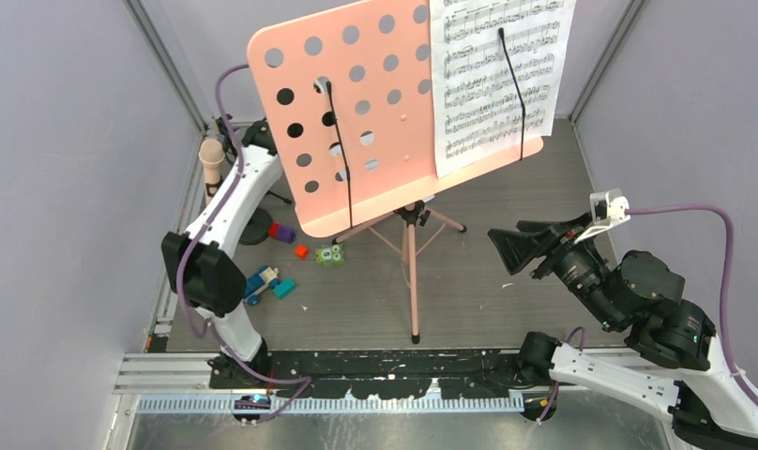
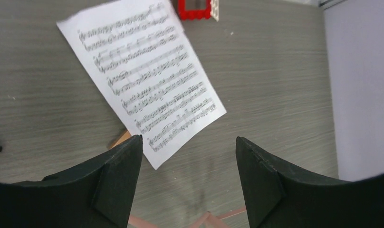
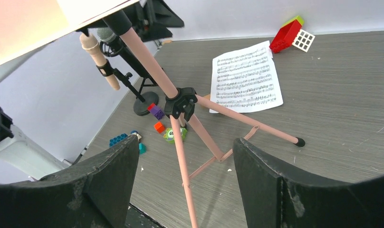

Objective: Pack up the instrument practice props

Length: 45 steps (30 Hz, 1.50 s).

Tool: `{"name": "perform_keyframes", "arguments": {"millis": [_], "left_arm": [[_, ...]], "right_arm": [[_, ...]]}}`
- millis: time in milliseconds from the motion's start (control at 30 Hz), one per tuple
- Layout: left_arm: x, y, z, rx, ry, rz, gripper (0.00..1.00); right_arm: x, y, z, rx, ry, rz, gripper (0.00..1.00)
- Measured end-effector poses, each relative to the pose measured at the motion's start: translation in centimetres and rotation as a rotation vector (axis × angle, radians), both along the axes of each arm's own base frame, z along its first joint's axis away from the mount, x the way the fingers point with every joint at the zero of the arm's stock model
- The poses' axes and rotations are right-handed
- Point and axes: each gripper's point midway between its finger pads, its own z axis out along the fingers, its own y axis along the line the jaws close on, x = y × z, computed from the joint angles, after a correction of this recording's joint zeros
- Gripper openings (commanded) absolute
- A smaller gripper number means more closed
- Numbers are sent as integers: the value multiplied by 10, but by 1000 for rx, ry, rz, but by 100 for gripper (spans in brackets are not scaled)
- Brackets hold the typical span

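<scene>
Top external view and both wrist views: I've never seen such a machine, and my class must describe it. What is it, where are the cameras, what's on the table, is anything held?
It is two white-and-black robot arms bolted at the near edge of a grey wood-grain table. The top view looks down from behind them; the others come from a camera on each wrist. Standing there: a pink tripod music stand with a perforated desk carrying one white sheet-music page, and a beige-pink microphone on a black round base. A second page lies flat near small coloured toy blocks. The left gripper and right gripper are open, empty.
</scene>
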Motion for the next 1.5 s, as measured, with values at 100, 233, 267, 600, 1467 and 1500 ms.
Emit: {"name": "perform_keyframes", "arguments": {"millis": [100, 233, 267, 600, 1467, 1500], "left_arm": [[-8, 4, 35, -8, -79, -9, 76], [-28, 20, 76, 2, -170, 8, 78], [-35, 25, 89, 5, -200, 20, 78], [-149, 106, 202, 28, -525, 177, 81], [-394, 110, 363, -235, -1027, -281, 73], [-392, 103, 367, -254, -1026, -316, 73]], "right_arm": [[-1, -1, 0, -1, 0, 0, 77], [-3, -5, 3, 14, -10, 0, 77], [-3, -6, 3, 16, -13, 0, 77], [-3, -13, 11, 2, -41, -14, 76], [1, -16, 31, -35, -77, -37, 77], [1, -17, 32, -32, -77, -37, 77]]}}
